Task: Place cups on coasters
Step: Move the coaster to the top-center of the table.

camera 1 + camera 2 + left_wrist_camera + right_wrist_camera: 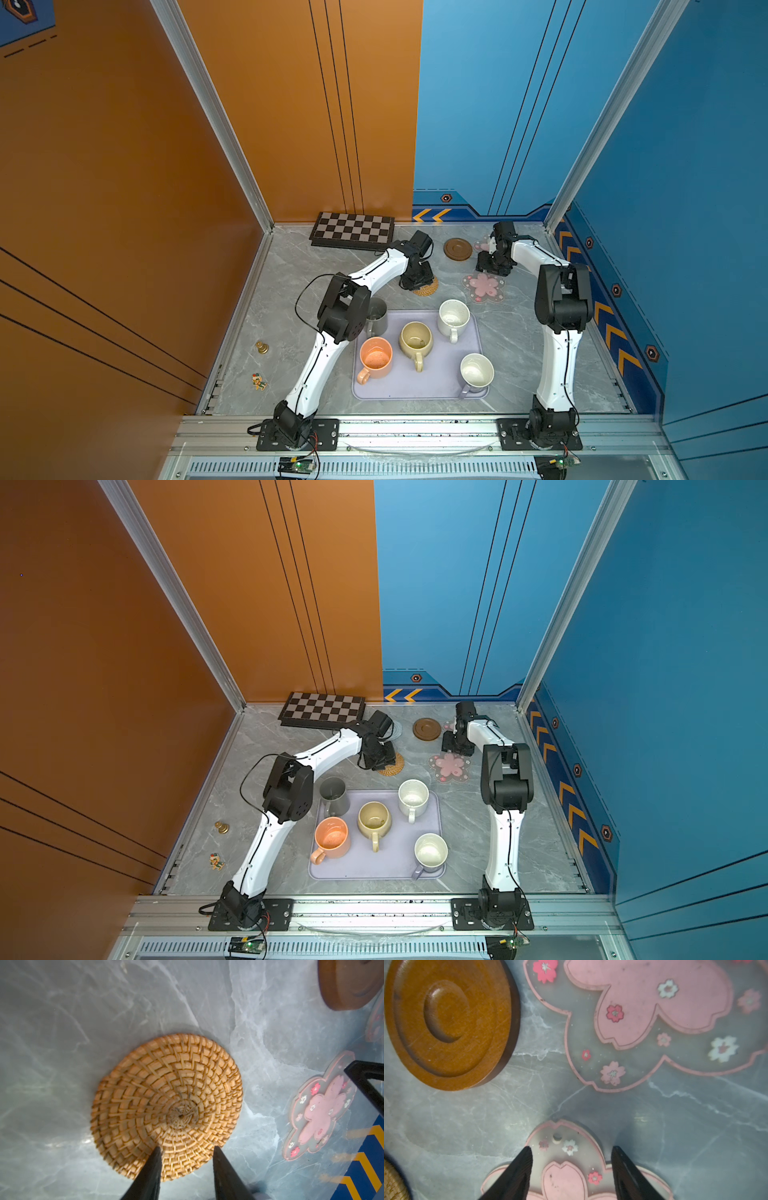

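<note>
All five cups sit at the tray (419, 392) on the table (291, 291), and none is on a coaster. The grey cup (376, 316) stands at the tray's far left corner, partly hidden by the left arm. The orange cup (376, 357) is nearer, the beige cup (415, 338) in the middle, the speckled cup (453, 318) far right and the lavender cup (477, 372) near right.

The coasters lie beyond the tray. The left pincer (187, 1147) points down over the near edge of the rattan coaster (166, 1105), with its jaws apart and nothing between them. I cannot tell whether the tips touch the weave.

The right pincer (571, 1148) is also spread wide and holds nothing. It hangs over the far edge of the near flower coaster (483, 286). The far flower coaster (654, 1001) lies just beyond it, apart from it, with the wooden disc (457, 248) beside it.

The blue spiral coaster (398, 730) shows only as a sliver behind the left wrist. A chequered board (353, 230) rests at the back wall.
</note>
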Controlling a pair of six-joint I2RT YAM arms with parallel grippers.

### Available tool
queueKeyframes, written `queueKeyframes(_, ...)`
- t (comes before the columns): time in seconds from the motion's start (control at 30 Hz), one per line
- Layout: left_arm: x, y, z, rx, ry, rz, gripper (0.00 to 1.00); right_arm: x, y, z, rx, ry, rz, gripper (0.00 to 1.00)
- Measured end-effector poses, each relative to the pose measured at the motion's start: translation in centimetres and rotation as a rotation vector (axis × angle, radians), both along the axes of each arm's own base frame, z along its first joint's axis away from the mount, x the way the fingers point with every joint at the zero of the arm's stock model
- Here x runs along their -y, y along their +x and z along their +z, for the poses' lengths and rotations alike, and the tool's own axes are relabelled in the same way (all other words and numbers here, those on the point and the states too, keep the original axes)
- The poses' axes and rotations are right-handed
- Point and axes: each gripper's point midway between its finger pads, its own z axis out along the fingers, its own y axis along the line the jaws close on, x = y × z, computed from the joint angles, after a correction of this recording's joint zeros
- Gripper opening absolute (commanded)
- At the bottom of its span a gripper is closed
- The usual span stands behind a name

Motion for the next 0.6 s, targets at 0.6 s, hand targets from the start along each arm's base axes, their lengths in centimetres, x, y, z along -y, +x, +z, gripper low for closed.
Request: queueKeyframes(0.6,1.5,-2.4,0.1,-0.032,0.003,-0.06,0.42,0.2,-1.9,8.2,0.132,0.03,-0.034,0.64)
